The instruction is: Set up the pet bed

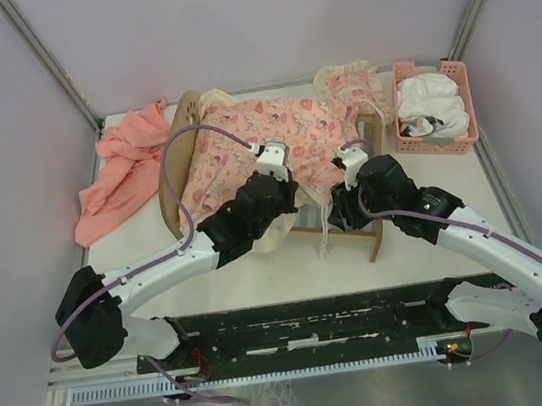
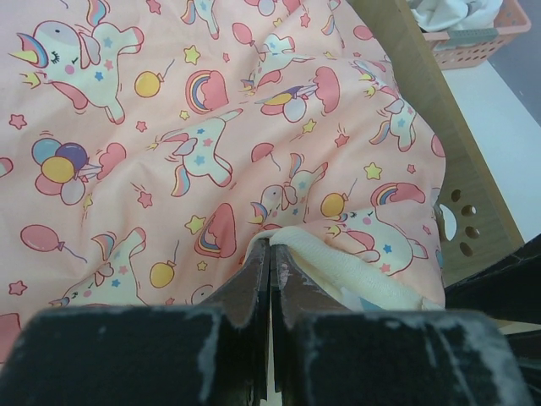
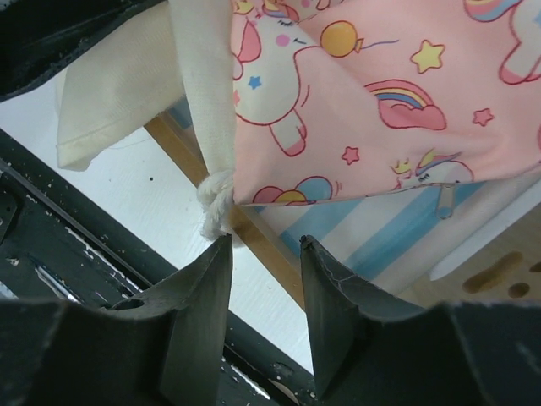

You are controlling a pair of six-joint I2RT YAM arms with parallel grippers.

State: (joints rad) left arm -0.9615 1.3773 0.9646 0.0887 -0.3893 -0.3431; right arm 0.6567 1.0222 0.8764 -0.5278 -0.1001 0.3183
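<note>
The left gripper (image 2: 270,254), jaws pressed together, pinches the cream-backed near hem of a pink unicorn quilt (image 2: 211,144) spread over the bed (image 2: 439,144). The right gripper (image 3: 265,247) hangs with jaws spread and nothing between them, just under a knotted cream tie (image 3: 215,203) dangling from the quilt's corner. Beyond the spread jaws run the bed's wooden rail (image 3: 254,230) and its blue-striped base (image 3: 380,245), which the quilt leaves bare at that corner. The bed sits mid-worktop (image 1: 292,281), between a salmon cloth (image 1: 121,174) on the left and a pink basket (image 1: 436,152) of white fabric on the right. The job appears to be at the smoothing stage, and the risks lie in the fabric. A pull by the left gripper on so little hem could let it slip free, or drag the whole quilt toward the near side and bunch it. The light frame could also skid on the worktop if the quilt snags on it. The right gripper, closing where it hangs, may nip only the tie or the rail rather than the corner, leaving the striped base exposed.
</note>
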